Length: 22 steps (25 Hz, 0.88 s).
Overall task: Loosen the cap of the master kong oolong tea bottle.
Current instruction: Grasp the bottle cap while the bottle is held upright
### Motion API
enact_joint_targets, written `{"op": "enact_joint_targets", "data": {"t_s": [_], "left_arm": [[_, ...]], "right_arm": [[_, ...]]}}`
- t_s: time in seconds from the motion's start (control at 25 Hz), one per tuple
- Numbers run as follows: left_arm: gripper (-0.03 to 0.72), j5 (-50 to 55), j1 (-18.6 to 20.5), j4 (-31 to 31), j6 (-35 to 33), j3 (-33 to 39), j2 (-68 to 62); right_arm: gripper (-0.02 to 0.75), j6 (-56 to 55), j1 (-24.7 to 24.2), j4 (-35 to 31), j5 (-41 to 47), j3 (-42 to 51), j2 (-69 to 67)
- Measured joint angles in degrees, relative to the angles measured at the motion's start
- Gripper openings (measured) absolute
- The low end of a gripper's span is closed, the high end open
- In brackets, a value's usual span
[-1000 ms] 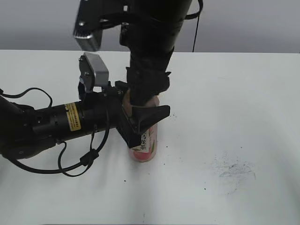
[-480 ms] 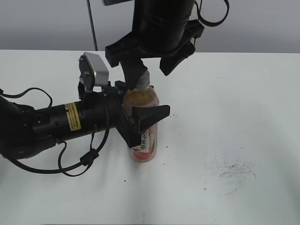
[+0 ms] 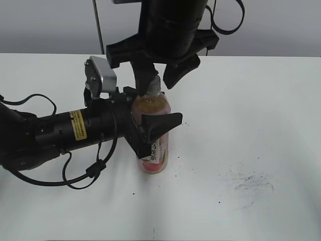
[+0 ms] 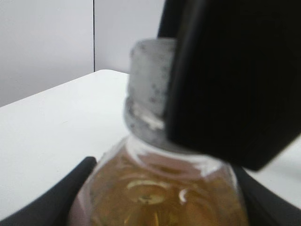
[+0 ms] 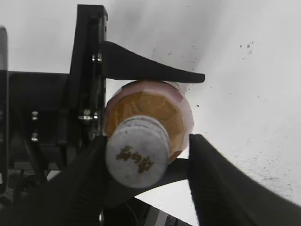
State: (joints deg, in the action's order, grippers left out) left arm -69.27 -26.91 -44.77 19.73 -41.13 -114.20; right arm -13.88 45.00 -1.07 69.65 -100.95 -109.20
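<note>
Cap (image 5: pixel 137 157): grey-white, ribbed, dark logo on top, sitting on the bottle's neck; it shows again in the exterior view (image 3: pixel 153 85) and close up, blurred, in the left wrist view (image 4: pixel 149 84).
Bottle (image 3: pixel 153 138): the master kong oolong tea bottle stands upright around the middle of the counter, amber tea showing at the shoulder, pink-and-white label lower down; from above (image 5: pixel 149 117) the shoulder sits round under the cap.
Left gripper (image 3: pixel 150 131): reaching in level from the counter's left side, jaws closed around the bottle's body just under the shoulder, one finger (image 5: pixel 150 70) pressed along its far side.
Right gripper (image 3: pixel 153 80): hanging straight down over the cap, jaws spread to either side; one finger (image 5: pixel 84 174) is right at the cap's side, the other (image 5: pixel 211 174) stands clear of it, so no firm grip on the cap that I can see.
Counter (image 3: pixel 261 110): white, with a dark smudge (image 3: pixel 251 183) toward the near right corner.
</note>
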Motion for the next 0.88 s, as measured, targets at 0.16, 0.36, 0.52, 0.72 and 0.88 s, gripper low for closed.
{"op": "enact_joint_targets", "data": {"t_s": [0.16, 0.36, 0.52, 0.72, 0.88], "left_arm": [[0.447, 0.01, 0.00, -0.05, -0.11, -0.04, 0.00], [0.447, 0.01, 0.00, -0.05, -0.11, -0.04, 0.00], [0.447, 0.01, 0.00, -0.22, -0.11, -0.04, 0.00], [0.447, -0.04, 0.00, -0.62, -0.29, -0.04, 0.00], [0.447, -0.10, 0.00, -0.91, -0.66, -0.04, 0.00]], "right_arm": [[0.277, 2.74, 0.21, -0.54, -0.06, 0.00, 0.00], [0.277, 9.21, 0.21, -0.54, -0.06, 0.00, 0.00], [0.277, 22.41, 0.21, -0.59, -0.06, 0.00, 0.00], [0.277, 48.14, 0.21, -0.59, -0.06, 0.00, 0.00], [0.277, 67.80, 0.21, -0.54, -0.01, 0.00, 0.05]]}}
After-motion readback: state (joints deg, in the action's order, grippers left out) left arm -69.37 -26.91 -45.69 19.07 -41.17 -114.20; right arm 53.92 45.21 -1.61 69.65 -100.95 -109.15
